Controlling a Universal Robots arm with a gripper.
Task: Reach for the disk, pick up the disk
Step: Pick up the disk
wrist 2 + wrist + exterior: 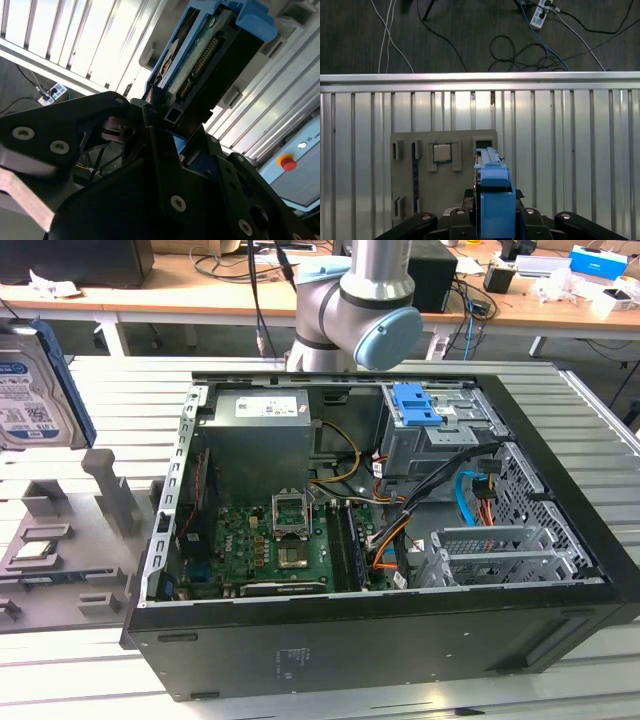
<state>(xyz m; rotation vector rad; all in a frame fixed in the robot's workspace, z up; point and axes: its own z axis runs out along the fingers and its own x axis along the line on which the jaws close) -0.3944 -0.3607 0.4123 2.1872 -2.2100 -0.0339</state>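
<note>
The end effector [161, 117] pinches the disk [200, 60] edge-on above the grey tray [445, 200] — in the exterior view the disk is cut off at the left.

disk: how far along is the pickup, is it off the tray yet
Reach looks done: the hand is closed on the disk in the second wrist view. Pickup looks done too: in the exterior view the disk hangs on edge above the grey tray, apparently clear of it. The chip sits in the tray. Nothing of the job seems left.
</note>
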